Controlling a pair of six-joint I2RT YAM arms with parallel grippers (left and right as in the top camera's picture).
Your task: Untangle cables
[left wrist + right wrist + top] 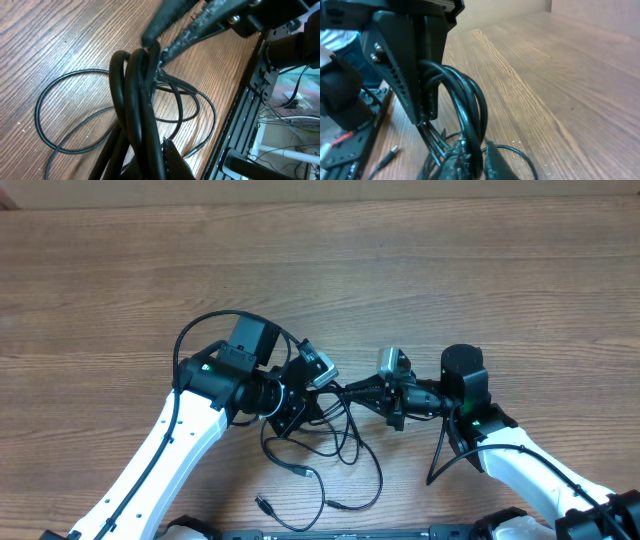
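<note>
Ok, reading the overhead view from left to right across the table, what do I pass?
left arm → left gripper → right gripper → right arm. The cables hang under both grippers, so they have no single place in the order.

Glossy, smooth black cables [137,100] — on a matt, grained wood table [400,270]

The left arm [165,445] and right arm [535,470] have white shells and black joints, each with a small green light. Black wires [200,325] loop alongside. The left claw [426,112] has matte black fingers [400,70] with silver screws [376,47] and a ridged edge.
</note>
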